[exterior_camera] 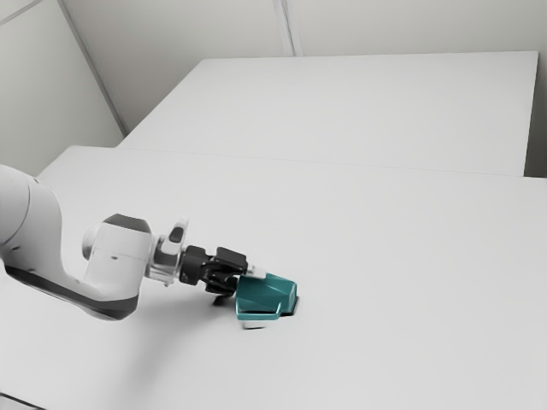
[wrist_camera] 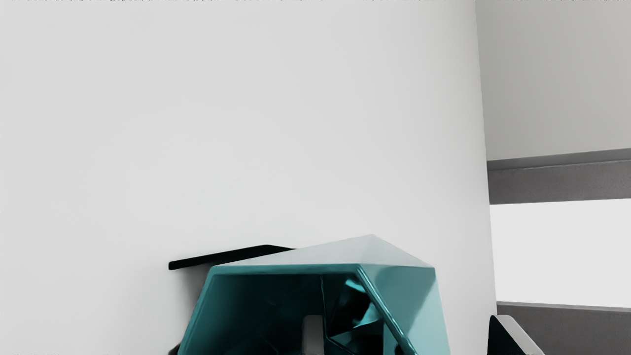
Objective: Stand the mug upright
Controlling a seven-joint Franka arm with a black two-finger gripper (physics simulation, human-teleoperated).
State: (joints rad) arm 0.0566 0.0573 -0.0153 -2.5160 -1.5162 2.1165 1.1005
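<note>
- Mug (exterior_camera: 267, 291), teal, is seen on its side over the tabletop (exterior_camera: 410, 256), not upright; whether its full weight is borne there cannot be told.
- In the exterior view, the arm (exterior_camera: 118, 260) is shown coming in from the exterior view's left, and the mug's closed end is turned toward the exterior view's right, away from the claw (exterior_camera: 242, 273).
- In the wrist view, the mug's open mouth is shown facing the claw, its inside laid bare.
- The claw is spread wide: one fingertip (wrist_camera: 313, 335) is seen within the mouth's outline, the other (wrist_camera: 512, 337) outside the mug, apart from its outer wall.
- Beside the mug, a dark angular strip (wrist_camera: 231, 255) is also seen; what it is cannot be told.
- The mug is glossy and faceted, with flat walls and a straight-edged rim; the tabletop is smooth, matte and pale.
- Inside the mug, dark teal reflections are seen around the fingertip; no other contents can be made out.
</note>
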